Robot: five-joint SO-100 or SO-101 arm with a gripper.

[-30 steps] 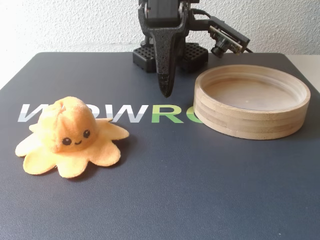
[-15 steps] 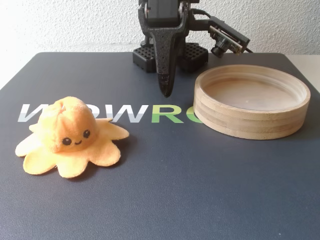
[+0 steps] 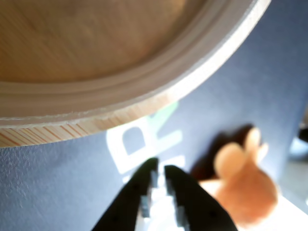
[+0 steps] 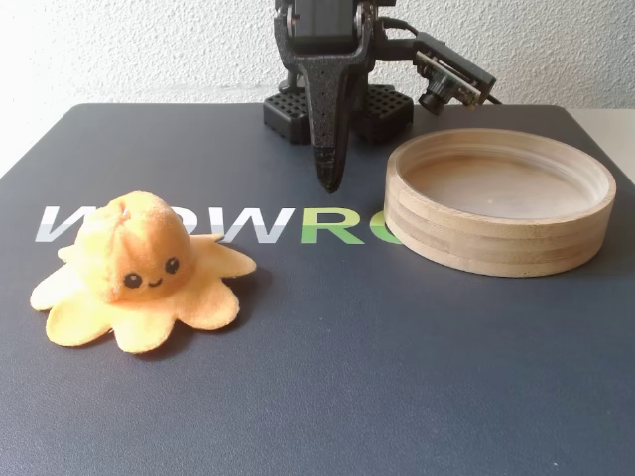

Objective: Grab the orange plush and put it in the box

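The orange plush (image 4: pixel 139 273), a yellow-orange octopus with black eyes and a smile, sits upright on the dark mat at the left in the fixed view. It shows blurred at the lower right in the wrist view (image 3: pixel 243 185). The box (image 4: pixel 501 203), a round empty wooden tray, lies on the right; its rim (image 3: pixel 144 91) fills the top of the wrist view. My black gripper (image 4: pixel 328 183) points down over the mat between the plush and the box, near the printed letters. Its jaws (image 3: pixel 159 168) stand nearly together with nothing between them.
A dark mat (image 4: pixel 327 377) with white and green letters (image 4: pixel 248 225) covers the table. The arm's black perforated base (image 4: pixel 337 111) stands at the back centre. A white wall rises behind it.
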